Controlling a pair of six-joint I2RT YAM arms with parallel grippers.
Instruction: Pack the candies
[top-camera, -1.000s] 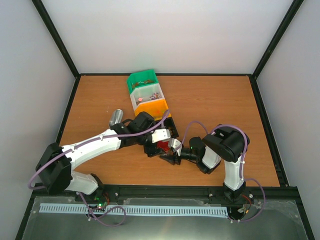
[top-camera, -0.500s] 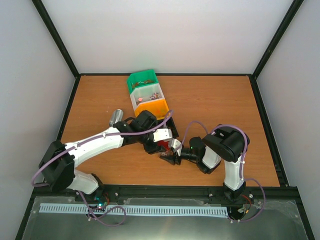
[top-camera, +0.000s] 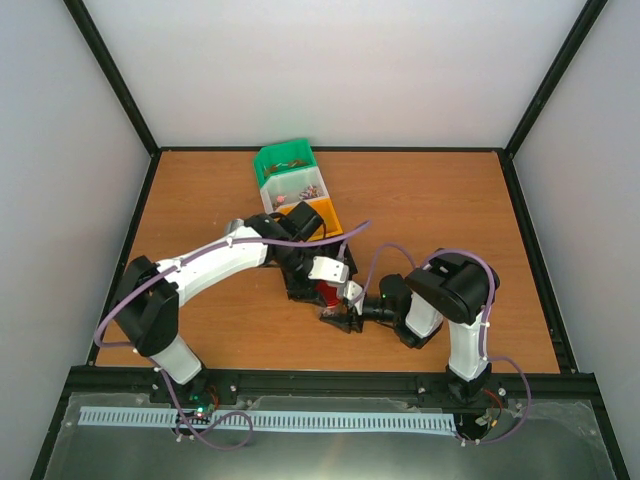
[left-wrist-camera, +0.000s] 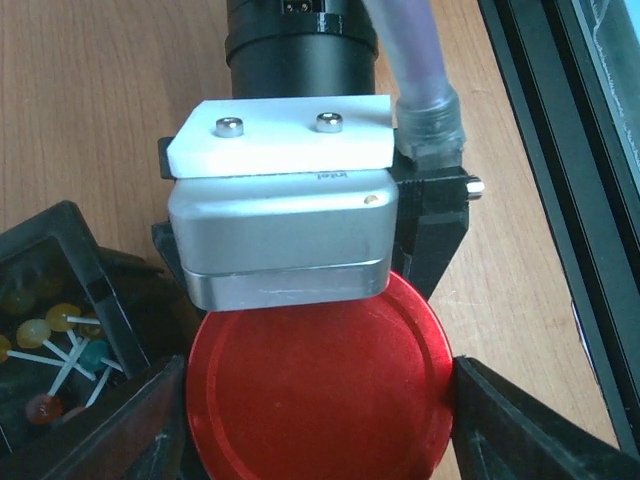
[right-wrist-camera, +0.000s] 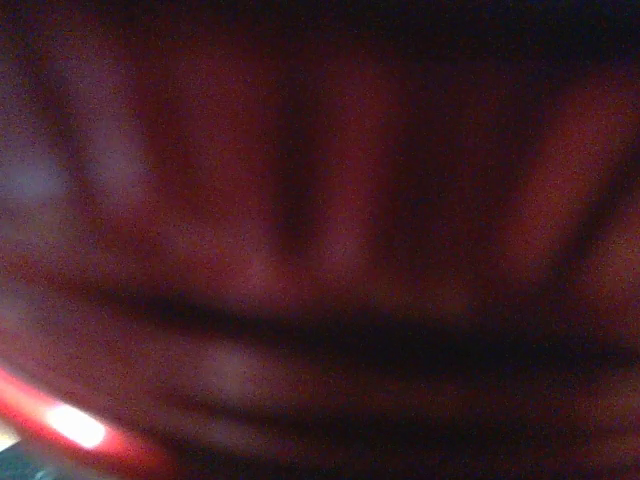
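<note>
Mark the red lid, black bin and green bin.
red lid (left-wrist-camera: 318, 395): left wrist view, centre of its top face.
black bin (left-wrist-camera: 95, 275): left wrist view, on its rim.
green bin (top-camera: 283, 149): top external view, far wall.

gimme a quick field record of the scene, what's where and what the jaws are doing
red lid: between left jaws, beside black bin
left jaws: flanking lid, grip unclear
right jaws: hidden at lid, state unclear
black bin: holds candies on sticks
green bin, white bin, orange bin: one row beyond the arms
white bin: mixed candies inside
</note>
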